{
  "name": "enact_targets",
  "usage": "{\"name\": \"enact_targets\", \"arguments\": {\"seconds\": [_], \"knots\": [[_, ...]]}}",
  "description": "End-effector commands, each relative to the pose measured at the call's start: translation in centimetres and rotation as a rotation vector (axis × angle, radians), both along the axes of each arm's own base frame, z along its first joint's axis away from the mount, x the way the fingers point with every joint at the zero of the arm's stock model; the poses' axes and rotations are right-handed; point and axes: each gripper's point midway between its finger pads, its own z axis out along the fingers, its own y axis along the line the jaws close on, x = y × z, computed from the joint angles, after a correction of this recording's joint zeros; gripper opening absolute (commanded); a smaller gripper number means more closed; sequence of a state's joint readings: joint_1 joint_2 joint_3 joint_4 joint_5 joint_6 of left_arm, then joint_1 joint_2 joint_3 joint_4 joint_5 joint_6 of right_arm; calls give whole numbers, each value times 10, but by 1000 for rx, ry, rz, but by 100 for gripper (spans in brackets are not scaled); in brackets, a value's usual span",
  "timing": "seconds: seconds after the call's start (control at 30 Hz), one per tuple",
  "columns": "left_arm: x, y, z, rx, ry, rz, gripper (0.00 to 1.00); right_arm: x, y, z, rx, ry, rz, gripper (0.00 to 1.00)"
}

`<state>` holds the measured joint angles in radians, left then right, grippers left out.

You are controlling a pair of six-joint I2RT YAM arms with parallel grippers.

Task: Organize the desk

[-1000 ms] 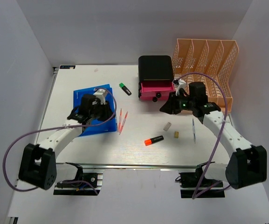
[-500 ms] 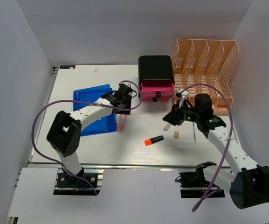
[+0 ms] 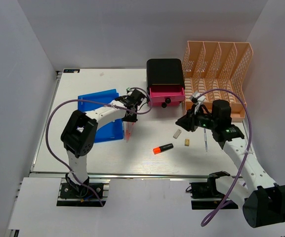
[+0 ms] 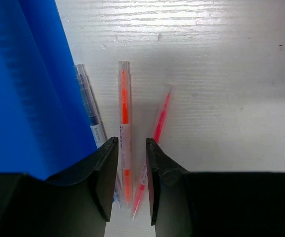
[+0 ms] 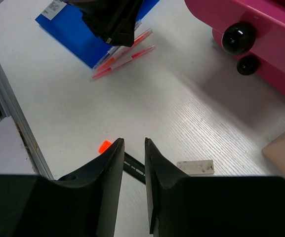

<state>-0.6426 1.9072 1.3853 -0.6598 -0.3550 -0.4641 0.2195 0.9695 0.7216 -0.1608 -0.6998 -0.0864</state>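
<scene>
My left gripper point(image 3: 131, 116) hangs over the desk point(image 3: 83, 153), which spreads white under both hands. Its jaws are a narrow slot apart and grip nothing. Through that slot, in the wrist view, I see an orange pen point(image 4: 124, 103) lying flat on the top and running straight away from the fingertips. A pink pen point(image 4: 161, 113) lies just right of it, slanting in under the right finger. A clear pen point(image 4: 89, 108) lies to the left, hard against the edge of the blue folder point(image 4: 19, 98), which crowds that finger's outer side. My right gripper point(image 5: 134, 143) has its jaws pressed almost together, only a slit between them, and holds nothing. Beneath its tips lies an orange-capped highlighter point(image 5: 104, 146), with a white eraser point(image 5: 195, 167) just to the right. Ahead stands the pink drawer box point(image 5: 261, 29) with its black knobs point(image 5: 238, 36). Ahead and to the left, the left gripper blocks part of the pens. The peach rack point(image 3: 216, 64) stands behind the right hand.
</scene>
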Motion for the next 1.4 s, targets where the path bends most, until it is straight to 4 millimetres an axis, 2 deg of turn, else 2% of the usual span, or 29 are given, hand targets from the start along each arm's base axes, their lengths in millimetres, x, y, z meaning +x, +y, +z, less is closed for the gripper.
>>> {"name": "enact_targets", "arguments": {"seconds": [0.0,0.3,0.6,0.77,0.87,0.97,1.0,1.03,1.1,1.13,1.17,1.2,1.23,1.27,1.3,1.33,1.37], "knots": [[10,0,7,0,-18,20,40,-1,-1,9,14,-54,15,29],[15,0,-11,44,11,12,43,2,-8,13,25,-59,-9,28],[14,7,-28,36,67,13,37,3,-12,15,34,-61,-21,27],[12,6,-32,-4,69,4,24,4,-15,16,39,-63,-28,27],[18,-1,-20,-41,32,-15,15,4,-16,17,40,-64,-30,27],[31,-11,10,-88,-37,-38,6,4,-17,17,42,-64,-32,27],[36,-21,27,-111,-69,-55,3,4,-17,18,43,-66,-30,28],[39,-23,45,-123,-99,-78,0,4,-18,18,42,-69,-31,33],[43,-39,80,-153,-164,-136,0,3,-17,18,42,-70,-21,41],[44,-40,103,-175,-200,-153,0,3,-17,18,43,-69,-16,48],[40,-42,117,-171,-218,-189,0,2,-15,18,42,-74,-6,55],[41,-38,132,-162,-256,-192,0,2,-16,19,41,-74,-6,56],[38,-41,147,-171,-289,-211,0,1,-16,19,44,-75,3,57],[37,-37,176,-187,-362,-236,0,0,-15,20,44,-76,7,55],[33,-41,191,-201,-400,-272,0,0,-15,20,44,-78,11,53],[28,-46,202,-216,-432,-308,0,-1,-14,20,45,-80,19,51],[29,-48,228,-235,-507,-352,0,-1,-14,21,45,-84,21,44]]}}
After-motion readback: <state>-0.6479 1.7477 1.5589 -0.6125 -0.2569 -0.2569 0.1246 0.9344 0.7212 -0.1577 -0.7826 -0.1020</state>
